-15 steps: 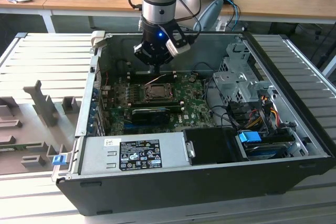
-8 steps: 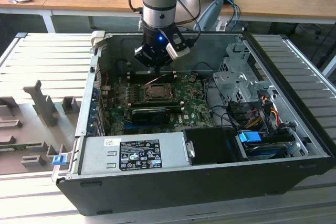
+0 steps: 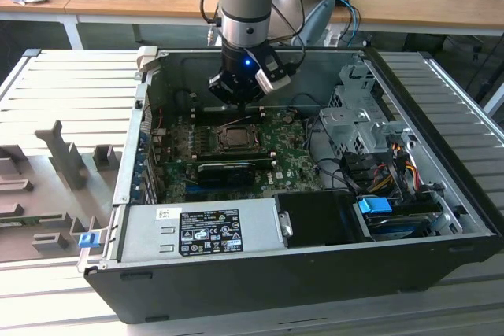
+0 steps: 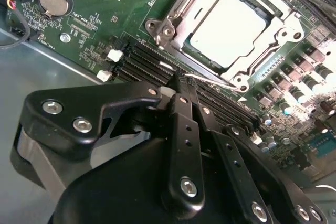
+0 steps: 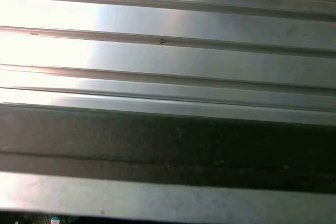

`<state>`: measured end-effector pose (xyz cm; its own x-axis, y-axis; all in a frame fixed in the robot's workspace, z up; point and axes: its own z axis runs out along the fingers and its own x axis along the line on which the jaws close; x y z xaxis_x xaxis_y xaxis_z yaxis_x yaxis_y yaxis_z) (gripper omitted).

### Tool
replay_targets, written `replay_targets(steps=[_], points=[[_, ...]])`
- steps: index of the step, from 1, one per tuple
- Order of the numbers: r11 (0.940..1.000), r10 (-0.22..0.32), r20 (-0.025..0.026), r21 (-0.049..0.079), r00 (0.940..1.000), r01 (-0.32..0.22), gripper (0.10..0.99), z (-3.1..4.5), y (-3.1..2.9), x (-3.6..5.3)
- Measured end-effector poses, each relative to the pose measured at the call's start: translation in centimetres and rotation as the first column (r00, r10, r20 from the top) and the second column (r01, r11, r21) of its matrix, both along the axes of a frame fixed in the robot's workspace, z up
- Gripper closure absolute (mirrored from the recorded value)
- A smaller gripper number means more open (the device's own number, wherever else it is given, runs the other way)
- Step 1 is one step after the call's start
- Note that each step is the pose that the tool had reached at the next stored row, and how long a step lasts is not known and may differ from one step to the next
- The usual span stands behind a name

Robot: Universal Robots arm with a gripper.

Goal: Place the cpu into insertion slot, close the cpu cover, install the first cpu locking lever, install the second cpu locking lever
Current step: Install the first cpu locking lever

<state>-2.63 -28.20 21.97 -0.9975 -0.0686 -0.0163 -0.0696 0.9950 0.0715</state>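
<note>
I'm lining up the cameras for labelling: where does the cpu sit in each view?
Exterior view: cpu mid-motherboard, just below the gripper.
Second wrist view: cpu pale square inside the cpu cover, beyond the gripper.
First wrist view: ribbed metal, no cpu.
Shared landmark: the gripper.

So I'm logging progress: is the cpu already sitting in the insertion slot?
Yes, in the second wrist view the cpu lies flat inside the insertion slot, framed by the cpu cover.

pale silver square cpu: silver-beige
silvery metal frame cpu cover: grey-silver
green printed circuit board: green, white print
black metal gripper: black, silver screws
ribbed metal table: silver stripes
</note>
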Motion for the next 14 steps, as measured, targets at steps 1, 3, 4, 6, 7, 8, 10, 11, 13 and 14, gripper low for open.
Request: replay_targets(steps=[1,3,4,6,7,8,10,11,13,14], points=[[1.0,0.001,-0.0001,-0.001,1.0,-0.001,0.98,-0.08,0.0,0.02],[1.0,0.003,-0.0002,-0.002,1.0,-0.003,0.98,-0.29,-0.01,0.15],[1.0,0.003,-0.0003,-0.002,1.0,-0.003,0.98,-0.35,0.0,0.24],[1.0,0.003,-0.0011,-0.002,1.0,-0.003,0.98,-0.52,-0.01,0.43],[1.0,0.004,-0.0011,-0.002,1.0,-0.004,0.98,-0.6,-0.01,0.47],[1.0,0.004,-0.0011,-0.002,1.0,-0.004,0.98,-0.66,-0.01,0.49],[1.0,0.004,-0.001,-0.002,1.0,-0.004,0.98,-0.94,-0.03,0.57],[1.0,0.004,-0.0011,-0.003,1.0,-0.004,0.98,-0.99,-0.03,0.59],[1.0,0.004,-0.0011,-0.008,1.0,-0.004,0.98,-1.08,-0.04,0.59],[0.9999,0.004,-0.001,-0.011,1.0,-0.004,0.98,-1.15,-0.04,0.59]])
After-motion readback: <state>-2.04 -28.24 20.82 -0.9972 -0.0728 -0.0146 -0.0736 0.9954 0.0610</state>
